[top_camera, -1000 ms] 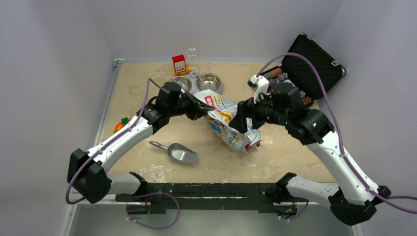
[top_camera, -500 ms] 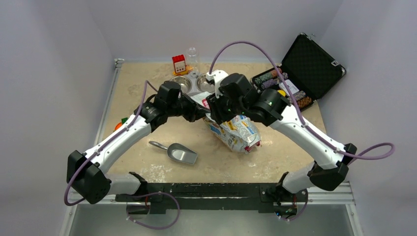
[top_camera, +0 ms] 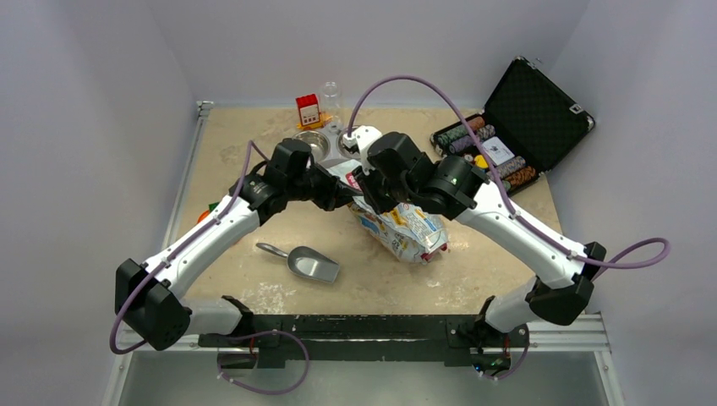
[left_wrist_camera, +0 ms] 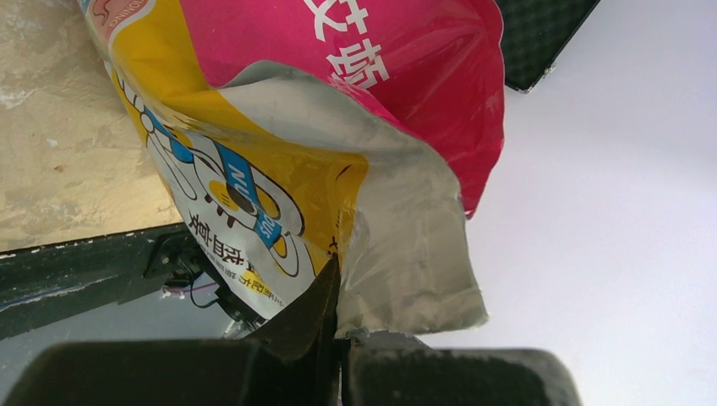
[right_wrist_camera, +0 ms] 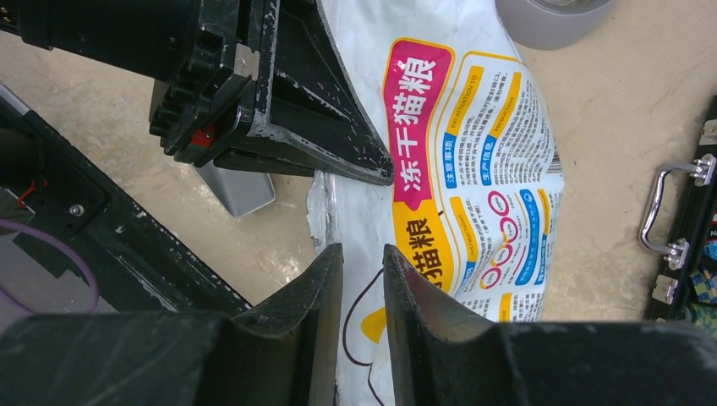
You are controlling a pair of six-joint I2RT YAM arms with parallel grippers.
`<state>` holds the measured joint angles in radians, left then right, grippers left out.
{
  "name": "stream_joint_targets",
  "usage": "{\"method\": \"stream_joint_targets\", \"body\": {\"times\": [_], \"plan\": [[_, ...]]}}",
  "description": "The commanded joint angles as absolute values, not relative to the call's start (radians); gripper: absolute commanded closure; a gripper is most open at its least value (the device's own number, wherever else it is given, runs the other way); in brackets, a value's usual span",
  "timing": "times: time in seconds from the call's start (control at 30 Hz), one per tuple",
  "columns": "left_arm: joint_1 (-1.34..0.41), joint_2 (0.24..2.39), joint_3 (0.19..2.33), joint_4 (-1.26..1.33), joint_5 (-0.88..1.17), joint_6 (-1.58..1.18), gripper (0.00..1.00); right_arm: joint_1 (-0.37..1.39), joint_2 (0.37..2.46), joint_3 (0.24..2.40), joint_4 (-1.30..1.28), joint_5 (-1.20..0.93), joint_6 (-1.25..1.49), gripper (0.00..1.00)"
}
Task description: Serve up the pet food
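Pet food is unseen, presumably inside the cat-food bag (top_camera: pixel 410 230), whose opened rim the left jaws pinch; right jaws sit narrowly apart there, grip unclear, so a lopsided tug could spill it.

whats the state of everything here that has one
food bag, mouth open, top end raised
left pincer, shut on the food bag's edge
right pincer, narrow gap over the food bag's edge, grip unclear
scoop, lying flat, empty
chip case, lid open
steel bowl, looks empty
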<state>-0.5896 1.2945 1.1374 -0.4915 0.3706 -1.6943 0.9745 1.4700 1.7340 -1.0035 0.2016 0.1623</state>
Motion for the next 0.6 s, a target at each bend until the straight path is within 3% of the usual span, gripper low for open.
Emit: {"method": "stream_joint_targets", "body": {"times": [0.0, 0.3, 0.43, 0.57], "plan": [[-0.596, 1.291, 1.196, -0.467, 0.480, -1.727, 1.00, 0.986, 1.470, 1.729, -0.967, 0.181, 0.134, 0.73], [-0.596, 1.307, 1.212, -0.465, 0.492, -1.727, 1.00, 0.991, 1.480, 1.685, -0.949, 0.188, 0.136, 0.74], [-0.595, 1.306, 1.207, -0.467, 0.494, -1.724, 1.00, 0.992, 1.482, 1.673, -0.953, 0.297, 0.152, 0.86], [-0.597, 1.299, 1.197, -0.473, 0.493, -1.718, 1.00, 0.991, 1.492, 1.666, -0.968, 0.370, 0.155, 0.89]]}}
